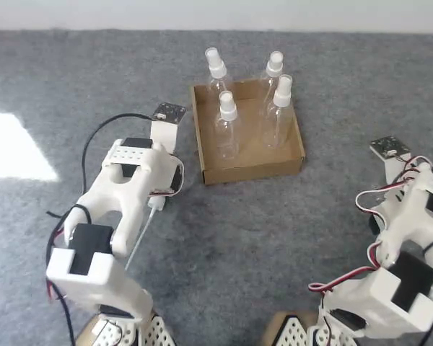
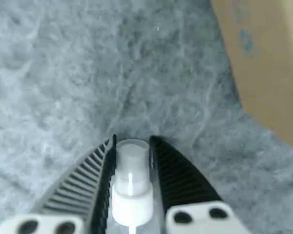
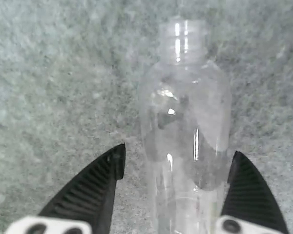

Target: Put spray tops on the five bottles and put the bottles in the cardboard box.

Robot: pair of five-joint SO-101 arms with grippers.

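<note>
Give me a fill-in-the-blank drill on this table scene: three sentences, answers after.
The cardboard box holds ____ capped bottles.
The left gripper is ____ on a spray top.
The jaws of the right gripper stand ____ around an uncapped bottle.
Missing words: four; shut; open.

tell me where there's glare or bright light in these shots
High view: a bright patch lies on the carpet at the left edge. Right wrist view: white glints on the clear bottle. Left wrist view: a thin highlight runs down the spray top.
</note>
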